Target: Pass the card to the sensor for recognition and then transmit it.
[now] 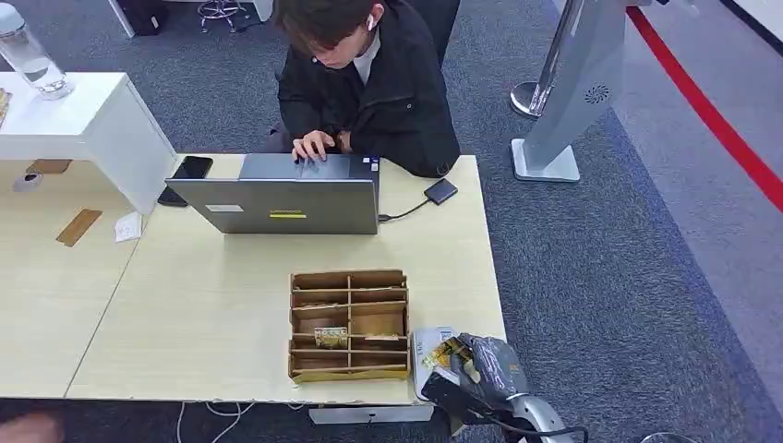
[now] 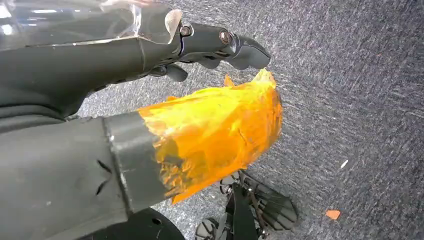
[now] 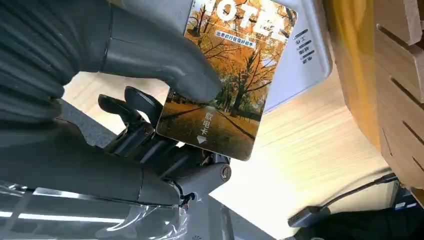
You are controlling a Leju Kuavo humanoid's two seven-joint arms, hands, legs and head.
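The right hand pinched the card between its thumb and dark fingers, the thumb pressed on the card's printed face, which showed autumn trees. The card was held just above the sensor, a pale grey pad lying on the table at its near right corner; whether card and pad touched could not be told. In the head view the hand sat over that corner with the card at its fingertips, right beside the wooden box of compartments.

The left hand hung over the grey carpet, its dark fingers curled in with nothing in them; orange tape wrapped its thumb.

Across the table a person in a dark jacket typed on a laptop. A phone lay left of the laptop, and a small dark device on a cable lay to its right.
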